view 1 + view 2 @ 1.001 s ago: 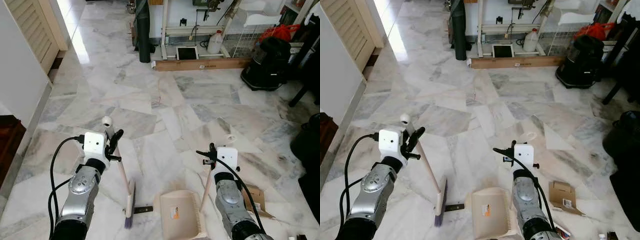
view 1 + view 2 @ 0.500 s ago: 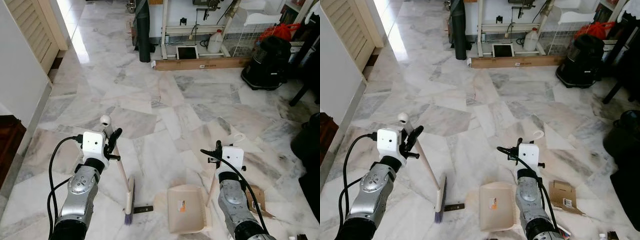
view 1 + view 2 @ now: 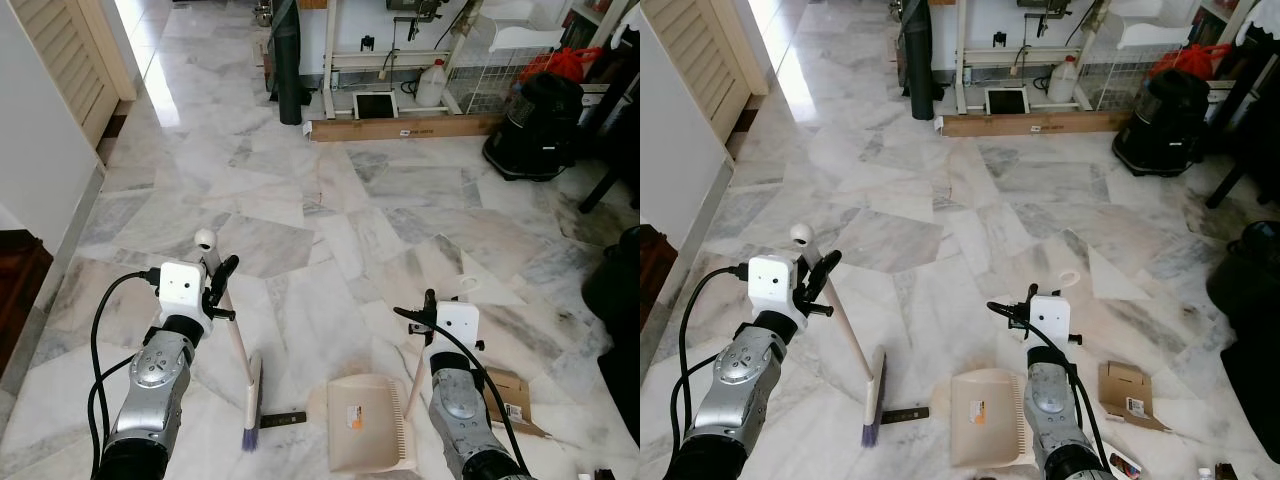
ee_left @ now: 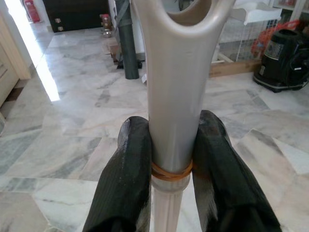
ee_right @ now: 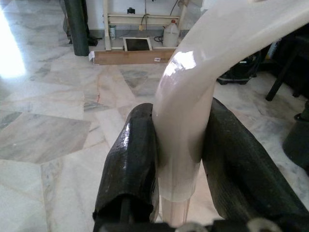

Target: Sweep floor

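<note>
My left gripper [image 3: 222, 282] is shut on the pale handle of a broom [image 3: 237, 350], whose purple-bristled head [image 3: 251, 407] rests on the marble floor. In the left wrist view both black fingers [image 4: 129, 159] clamp the handle [image 4: 173, 96]. My right gripper [image 3: 428, 308] is shut on the cream handle of a dustpan [image 3: 415, 372]. Its pan [image 3: 364, 423] lies flat on the floor just right of the broom head. The right wrist view has black fingers [image 5: 133, 154] pressed on that handle [image 5: 186, 125]. A small dark strip [image 3: 283, 420] lies on the floor between broom head and pan.
A flattened cardboard box [image 3: 512, 398] lies right of my right arm. Far across the floor stand a long wooden plank [image 3: 405, 128], a white rack with a jug [image 3: 431, 86], a dark rolled mat [image 3: 288, 70] and a black vacuum [image 3: 535, 125]. A wall and louvred door [image 3: 60, 50] run along the left.
The dustpan has shifted slightly back to the left. The broom and left arm have shifted slightly left.
</note>
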You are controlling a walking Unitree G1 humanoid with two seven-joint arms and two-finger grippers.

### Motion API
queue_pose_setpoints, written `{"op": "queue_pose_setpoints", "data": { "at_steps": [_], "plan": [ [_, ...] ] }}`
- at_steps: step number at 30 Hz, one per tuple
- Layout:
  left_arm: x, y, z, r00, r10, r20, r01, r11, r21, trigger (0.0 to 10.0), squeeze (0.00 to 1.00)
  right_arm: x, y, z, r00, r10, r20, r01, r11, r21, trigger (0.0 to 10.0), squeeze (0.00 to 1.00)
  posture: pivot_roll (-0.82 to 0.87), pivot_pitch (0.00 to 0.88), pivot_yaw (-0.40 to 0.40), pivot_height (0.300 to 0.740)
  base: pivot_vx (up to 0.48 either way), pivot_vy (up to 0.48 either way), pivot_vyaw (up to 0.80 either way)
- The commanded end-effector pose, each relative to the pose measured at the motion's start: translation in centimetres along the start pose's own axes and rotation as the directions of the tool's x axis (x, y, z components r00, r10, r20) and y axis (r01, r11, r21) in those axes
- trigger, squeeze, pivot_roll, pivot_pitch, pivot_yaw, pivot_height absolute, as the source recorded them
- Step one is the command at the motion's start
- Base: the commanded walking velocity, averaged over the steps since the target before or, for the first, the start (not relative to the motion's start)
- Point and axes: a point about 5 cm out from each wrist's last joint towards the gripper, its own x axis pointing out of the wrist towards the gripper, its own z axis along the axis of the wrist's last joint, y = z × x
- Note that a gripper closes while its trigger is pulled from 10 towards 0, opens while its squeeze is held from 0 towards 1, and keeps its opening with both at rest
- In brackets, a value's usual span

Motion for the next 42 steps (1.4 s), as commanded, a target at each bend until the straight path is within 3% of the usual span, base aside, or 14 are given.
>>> {"op": "queue_pose_setpoints", "data": {
  "at_steps": [1, 15, 22, 26, 36, 42],
  "plan": [
    [-0.1, 0.6, 0.3, 1.0, 0.005, 0.018, -0.006, 0.999, 0.034, 10.0, 0.0, -0.4, -0.1, -0.4, 1.0, 0.001, -0.009, -0.001, 1.0, -0.015, 10.0, 0.0, 0.0, 0.096, -0.005, 0.74, 0.0, 0.0, 0.0],
    [-0.4, 2.3, -0.4, 0.994, 0.108, -0.03, -0.103, 0.988, 0.119, 10.0, 0.0, -0.3, 0.4, -0.5, 0.999, 0.036, -0.028, -0.037, 0.999, -0.027, 10.0, 0.0, 0.0, 0.102, -0.007, 0.74, 0.0, 0.0, 0.0],
    [-0.4, 2.5, -0.8, 0.992, 0.113, -0.049, -0.104, 0.982, 0.159, 10.0, 0.0, 0.0, 1.2, 0.3, 0.995, 0.1, 0.025, -0.098, 0.992, -0.083, 10.0, 0.0, 0.0, 0.106, -0.009, 0.74, 0.0, 0.0, 0.0],
    [-0.7, 2.2, -2.2, 0.986, 0.098, -0.137, -0.072, 0.981, 0.181, 10.0, 0.0, 0.1, 1.7, 0.8, 0.991, 0.129, 0.048, -0.124, 0.988, -0.089, 10.0, 0.0, 0.0, 0.106, -0.009, 0.74, 0.0, 0.0, 0.0],
    [-1.0, 1.4, -3.6, 0.977, 0.06, -0.207, -0.03, 0.989, 0.145, 10.0, 0.0, 0.2, 2.1, 1.1, 0.986, 0.149, 0.068, -0.142, 0.984, -0.104, 10.0, 0.0, -0.01, 0.107, -0.011, 0.74, 0.0, 0.0, 0.0],
    [-1.0, 0.9, -4.2, 0.971, 0.018, -0.239, 0.002, 0.997, 0.082, 10.0, 0.0, 0.2, 2.2, 1.1, 0.986, 0.153, 0.07, -0.145, 0.983, -0.108, 10.0, 0.0, -0.01, 0.107, -0.011, 0.74, 0.0, 0.0, 0.0]
  ]
}}
